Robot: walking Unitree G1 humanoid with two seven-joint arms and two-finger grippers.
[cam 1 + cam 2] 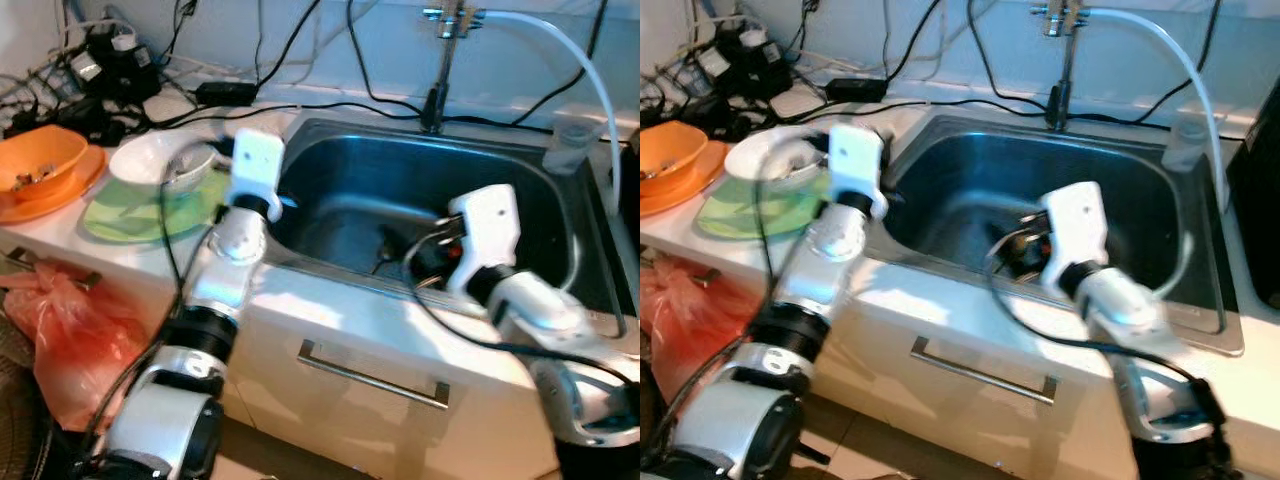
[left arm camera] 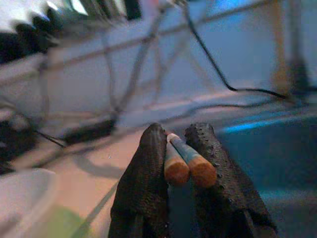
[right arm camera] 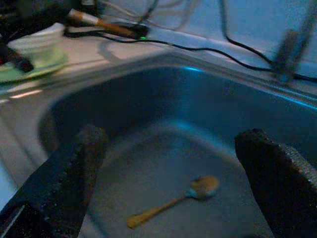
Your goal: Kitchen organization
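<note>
Chopsticks [image 2: 183, 161], two of them, are pinched between my left gripper [image 2: 181, 148]'s fingers, butt ends toward the wrist cam. That arm sits over the counter edge at the sink's left corner, so I'd guess I'm carrying the pair away from the basin toward the dishes.

Over on the right, my right gripper [image 3: 168, 163] hangs above the sink [image 1: 520, 170] with its fingers spread wide and nothing between them, lined up above one spoon [image 3: 173, 201] lying flat on the sink floor. Looks like that's the next thing to fish out.

Count on the counter to my left: one white bowl [image 1: 160, 160] on a green plate [image 1: 130, 220], one orange bowl [image 1: 40, 160] on an orange plate, cables behind, and a red plastic bag [image 1: 70, 330] hanging below.
</note>
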